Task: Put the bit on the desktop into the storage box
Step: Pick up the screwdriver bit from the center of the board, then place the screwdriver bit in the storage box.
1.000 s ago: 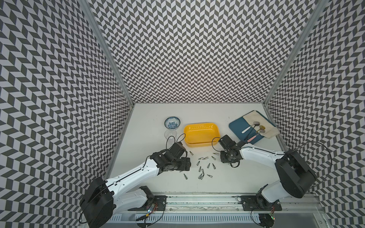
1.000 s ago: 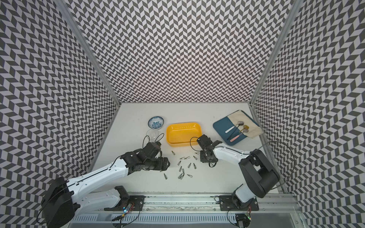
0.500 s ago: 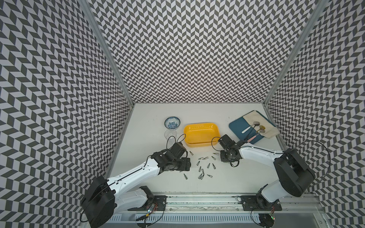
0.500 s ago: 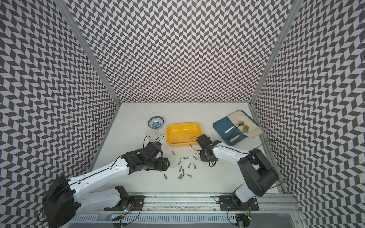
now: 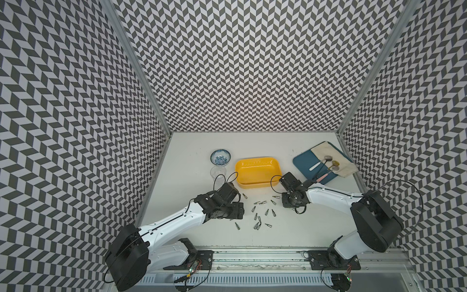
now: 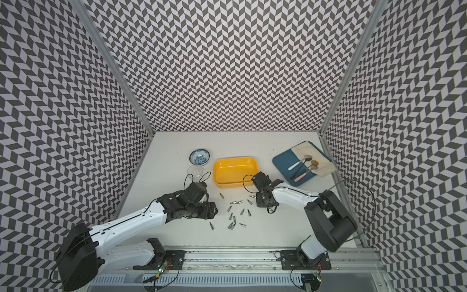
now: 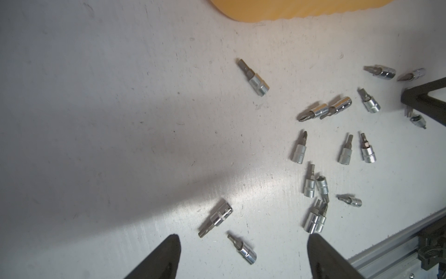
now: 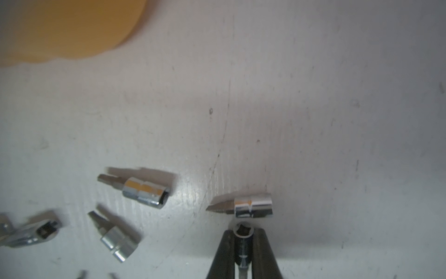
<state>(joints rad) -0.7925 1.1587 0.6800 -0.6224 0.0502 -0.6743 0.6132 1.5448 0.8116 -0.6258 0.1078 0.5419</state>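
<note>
One bit (image 8: 243, 244), low in the right wrist view, newly pinched by the right gripper (image 8: 243, 233); next, the box (image 5: 256, 184). Left gripper (image 7: 242, 240) spread.

Top views: high, facing down over the whole white tabletop (image 5: 316, 227). Wrist views: close above it, sharing chrome bits (image 7: 345, 150) and yellow plastic storage box (image 7: 301, 9).

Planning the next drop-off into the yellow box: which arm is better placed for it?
Right: its jaws are shut on a bit near the storage box; the left jaws stand open, empty, above loose bits.
</note>
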